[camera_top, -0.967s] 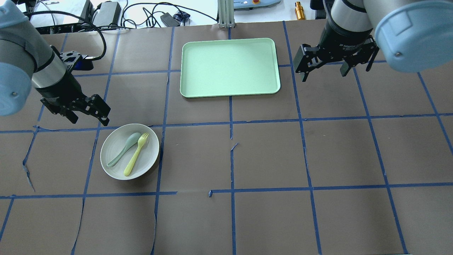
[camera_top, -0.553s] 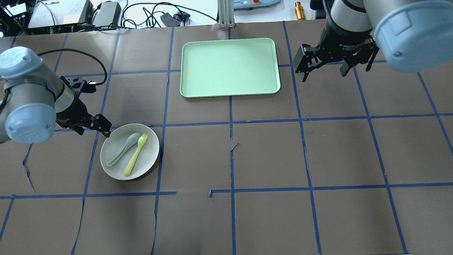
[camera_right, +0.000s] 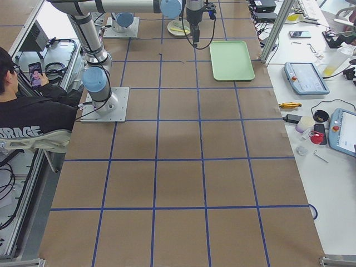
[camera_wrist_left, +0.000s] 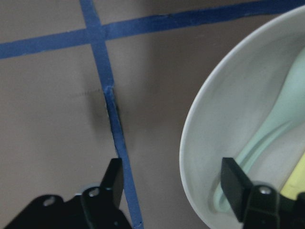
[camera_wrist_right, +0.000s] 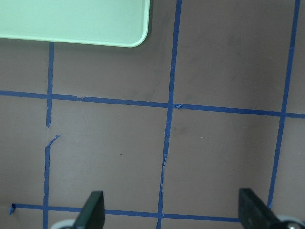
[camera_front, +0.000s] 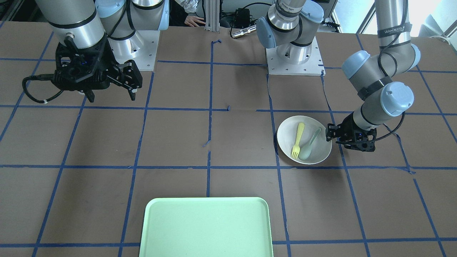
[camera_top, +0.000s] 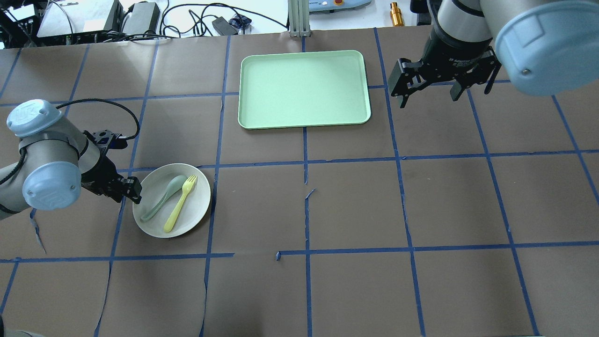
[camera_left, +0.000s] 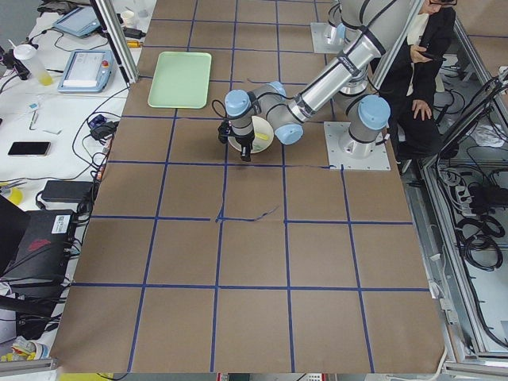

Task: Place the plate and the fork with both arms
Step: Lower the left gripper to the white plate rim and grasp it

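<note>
So, left gripper (camera_wrist_left: 174, 181): we see fingers spread, straddling the plate (camera_top: 195, 207) rim.
right gripper (camera_top: 427, 99): fingers spread, above table (camera_top: 355, 201) beside tray (camera_top: 304, 89).
plate: on table, robot's left.
fork (camera_top: 180, 203): in plate, beside spoon (camera_top: 164, 194).

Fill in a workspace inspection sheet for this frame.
Surface: brown paper table with a blue tape grid; tape torn in places.
Job's things: plate on the left arm's side, holding the fork.
Clutter: spoon on the plate beside the fork; green tray at the far edge.
Grippers: left gripper open, fingers straddling the plate rim, contact unclear; right gripper open, holding nothing, raised beside the tray.
Cables: black cable loops off the left arm, clear of the plate.
Surroundings: seated person behind the robot; cluttered bench.
</note>
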You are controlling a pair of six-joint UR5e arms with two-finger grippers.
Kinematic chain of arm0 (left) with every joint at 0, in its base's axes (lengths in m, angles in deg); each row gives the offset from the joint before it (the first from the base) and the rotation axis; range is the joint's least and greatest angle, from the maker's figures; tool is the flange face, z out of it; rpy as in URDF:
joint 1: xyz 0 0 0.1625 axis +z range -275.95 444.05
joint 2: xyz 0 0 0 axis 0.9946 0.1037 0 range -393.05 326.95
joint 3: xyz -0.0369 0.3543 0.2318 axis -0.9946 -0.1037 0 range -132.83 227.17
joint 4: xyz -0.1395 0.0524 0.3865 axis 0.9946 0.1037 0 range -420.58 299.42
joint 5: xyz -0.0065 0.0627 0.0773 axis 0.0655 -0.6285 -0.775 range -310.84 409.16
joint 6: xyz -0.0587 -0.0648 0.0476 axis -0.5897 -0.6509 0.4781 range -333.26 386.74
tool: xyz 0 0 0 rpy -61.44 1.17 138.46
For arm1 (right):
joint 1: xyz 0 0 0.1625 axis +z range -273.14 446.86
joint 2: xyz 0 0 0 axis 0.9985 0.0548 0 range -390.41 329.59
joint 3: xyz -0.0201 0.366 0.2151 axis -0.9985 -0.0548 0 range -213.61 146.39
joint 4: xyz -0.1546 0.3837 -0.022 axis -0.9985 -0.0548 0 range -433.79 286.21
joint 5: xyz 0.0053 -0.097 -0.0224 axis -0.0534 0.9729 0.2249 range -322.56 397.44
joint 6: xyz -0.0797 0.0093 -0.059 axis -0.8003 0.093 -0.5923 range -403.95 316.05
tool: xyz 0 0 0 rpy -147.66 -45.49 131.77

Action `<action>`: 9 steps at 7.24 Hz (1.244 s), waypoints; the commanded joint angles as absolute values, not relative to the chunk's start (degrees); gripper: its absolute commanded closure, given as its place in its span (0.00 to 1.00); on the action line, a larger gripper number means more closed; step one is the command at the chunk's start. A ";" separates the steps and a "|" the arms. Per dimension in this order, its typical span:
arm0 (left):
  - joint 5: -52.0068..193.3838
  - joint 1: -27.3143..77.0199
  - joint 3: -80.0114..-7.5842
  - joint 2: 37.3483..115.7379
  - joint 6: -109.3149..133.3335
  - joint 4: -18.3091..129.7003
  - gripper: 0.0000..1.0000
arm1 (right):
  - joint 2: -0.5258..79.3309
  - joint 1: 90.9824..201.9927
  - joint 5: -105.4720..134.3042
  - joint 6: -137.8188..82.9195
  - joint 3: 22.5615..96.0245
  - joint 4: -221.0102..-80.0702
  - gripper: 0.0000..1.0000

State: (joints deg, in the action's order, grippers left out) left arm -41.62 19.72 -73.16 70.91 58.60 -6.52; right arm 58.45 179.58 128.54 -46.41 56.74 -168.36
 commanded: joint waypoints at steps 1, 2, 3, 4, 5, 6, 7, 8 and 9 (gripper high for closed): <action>-40.07 19.98 -73.50 71.27 58.38 -6.53 0.74 | 58.45 179.58 128.49 -46.41 56.74 -168.36 0.00; -38.92 19.98 -73.50 71.36 58.29 -6.44 0.74 | 58.45 179.58 128.49 -46.41 56.74 -168.36 0.00; -38.65 19.98 -73.42 71.36 58.29 -6.36 0.78 | 58.45 179.58 128.49 -46.41 56.74 -168.36 0.00; -37.69 19.98 -73.33 71.36 58.38 -6.27 1.00 | 58.45 179.58 128.49 -46.41 56.74 -168.36 0.00; -37.59 20.06 -72.89 71.36 58.73 -6.09 1.00 | 58.45 179.58 128.49 -46.41 56.74 -168.36 0.00; -34.81 20.06 -72.19 71.28 58.30 -6.18 1.00 | 58.45 179.58 128.49 -46.41 56.74 -168.45 0.00; -27.12 20.06 -69.23 71.36 54.64 -4.44 1.00 | 58.45 179.58 128.58 -46.41 56.74 -168.36 0.00; -25.05 19.80 -65.54 71.80 50.42 -0.25 1.00 | 58.45 179.58 128.49 -46.41 56.74 -168.45 0.00; -23.81 19.45 -62.55 72.24 47.42 3.19 1.00 | 58.45 179.58 128.49 -46.41 56.74 -168.36 0.00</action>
